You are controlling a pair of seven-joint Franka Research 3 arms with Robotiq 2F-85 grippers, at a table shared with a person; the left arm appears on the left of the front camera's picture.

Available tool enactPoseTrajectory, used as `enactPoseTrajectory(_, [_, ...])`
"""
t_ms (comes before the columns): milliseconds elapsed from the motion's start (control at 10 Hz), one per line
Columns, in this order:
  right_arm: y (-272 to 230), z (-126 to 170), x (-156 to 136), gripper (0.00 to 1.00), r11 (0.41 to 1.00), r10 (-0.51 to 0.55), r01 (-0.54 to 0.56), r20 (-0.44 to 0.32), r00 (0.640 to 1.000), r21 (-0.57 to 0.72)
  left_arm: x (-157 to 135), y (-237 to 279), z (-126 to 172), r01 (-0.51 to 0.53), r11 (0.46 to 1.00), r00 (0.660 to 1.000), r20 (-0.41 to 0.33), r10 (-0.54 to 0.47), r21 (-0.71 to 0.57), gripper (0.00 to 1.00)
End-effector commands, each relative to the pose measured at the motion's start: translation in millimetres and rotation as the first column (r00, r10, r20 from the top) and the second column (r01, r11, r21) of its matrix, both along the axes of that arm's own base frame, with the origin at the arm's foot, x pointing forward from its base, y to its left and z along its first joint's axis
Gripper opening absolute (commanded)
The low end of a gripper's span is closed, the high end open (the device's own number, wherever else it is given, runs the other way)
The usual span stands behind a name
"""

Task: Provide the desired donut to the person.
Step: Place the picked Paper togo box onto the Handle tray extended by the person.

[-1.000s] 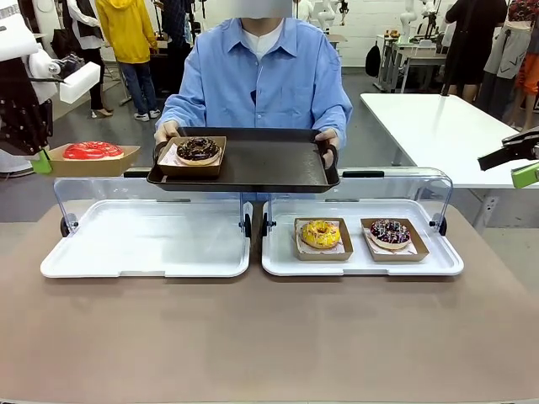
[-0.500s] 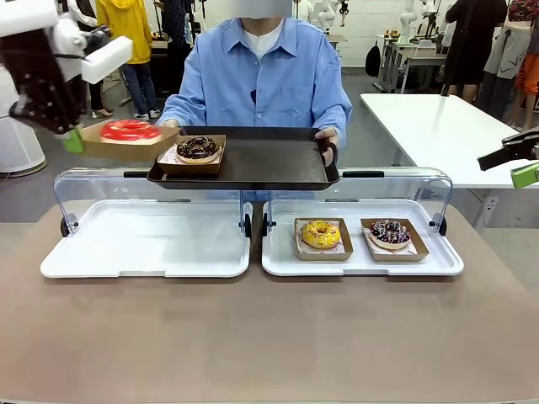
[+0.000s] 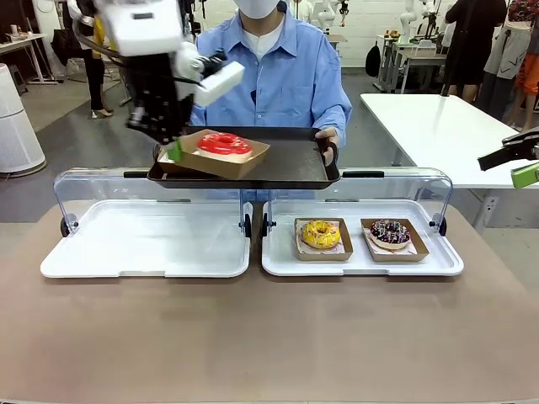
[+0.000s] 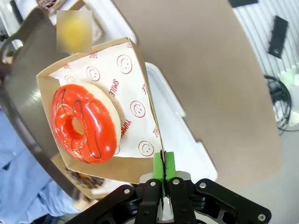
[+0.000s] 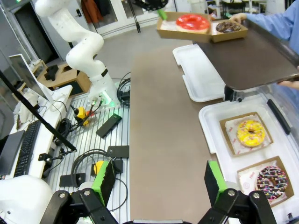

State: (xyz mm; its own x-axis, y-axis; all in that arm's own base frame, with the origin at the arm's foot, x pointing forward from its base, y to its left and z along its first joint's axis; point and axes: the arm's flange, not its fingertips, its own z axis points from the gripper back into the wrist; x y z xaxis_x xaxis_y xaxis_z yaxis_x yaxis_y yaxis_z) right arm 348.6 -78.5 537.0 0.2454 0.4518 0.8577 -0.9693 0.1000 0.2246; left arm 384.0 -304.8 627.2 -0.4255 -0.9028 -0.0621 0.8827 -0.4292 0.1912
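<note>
A brown tabletop (image 3: 253,337) carries two white trays (image 3: 147,240) along its far edge. The left gripper (image 3: 175,151), jaws clamped on the red donut's carton (image 3: 221,156), holds it over the person's (image 3: 269,76) dark tray (image 3: 286,164). The right gripper's (image 5: 159,182) jaws stand apart.

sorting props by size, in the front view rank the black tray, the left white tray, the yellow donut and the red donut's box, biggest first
1. left white tray
2. black tray, nearly as wide, farther off, so unsure
3. red donut's box
4. yellow donut
</note>
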Motion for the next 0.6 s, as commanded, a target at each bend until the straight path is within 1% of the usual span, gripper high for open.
enactPoseTrajectory(0, [-0.7, -0.4, 0.1, 1.0, 1.0, 0.011, -0.011, 0.012, 1.0, 0.011, 27.7, -27.0, 15.3, -0.034, 0.998, 0.998, 0.05, 0.037, -0.059, 0.01])
enactPoseTrajectory(200, [-0.7, -0.4, 0.1, 1.0, 1.0, 0.011, -0.011, 0.012, 1.0, 0.011, 51.9, -44.1, 9.6, -0.076, 0.995, 0.995, 0.067, 0.08, -0.057, 0.01])
enactPoseTrajectory(300, [-0.7, -0.4, 0.1, 1.0, 1.0, 0.011, -0.011, 0.012, 1.0, 0.011, 73.2, -47.9, 4.3, -0.12, 0.991, 0.99, 0.062, 0.123, -0.052, 0.01])
enactPoseTrajectory(500, [-0.7, -0.4, 0.1, 1.0, 1.0, 0.011, -0.011, 0.012, 1.0, 0.011, 106.1, -51.0, -4.7, -0.185, 0.982, 0.981, 0.053, 0.187, -0.048, 0.01])
